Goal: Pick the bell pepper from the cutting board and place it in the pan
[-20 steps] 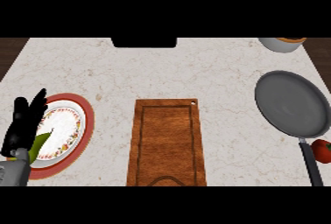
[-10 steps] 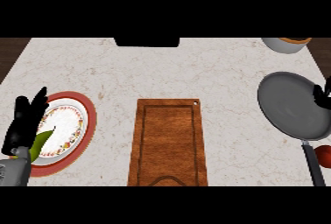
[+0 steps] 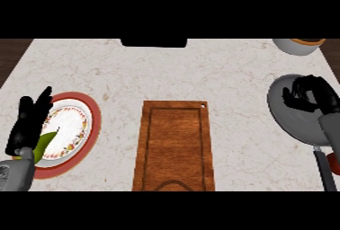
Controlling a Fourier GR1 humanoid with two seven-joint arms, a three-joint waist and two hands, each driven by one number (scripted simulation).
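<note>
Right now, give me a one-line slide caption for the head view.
Right hand curled over the pan, left hand open beside the patterned plate, bare wooden cutting board between them.

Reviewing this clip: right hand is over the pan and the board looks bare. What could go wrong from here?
1. The right hand is curled over the pan; it does not hold the pepper, so a release would put nothing in.
2. A red thing lies beside the pan's handle, outside the pan; it could get left there.
3. Withdrawing, the forearm could nudge that handle.

One board (image 3: 175, 146), pan (image 3: 292, 117), plate (image 3: 90, 117)
</note>
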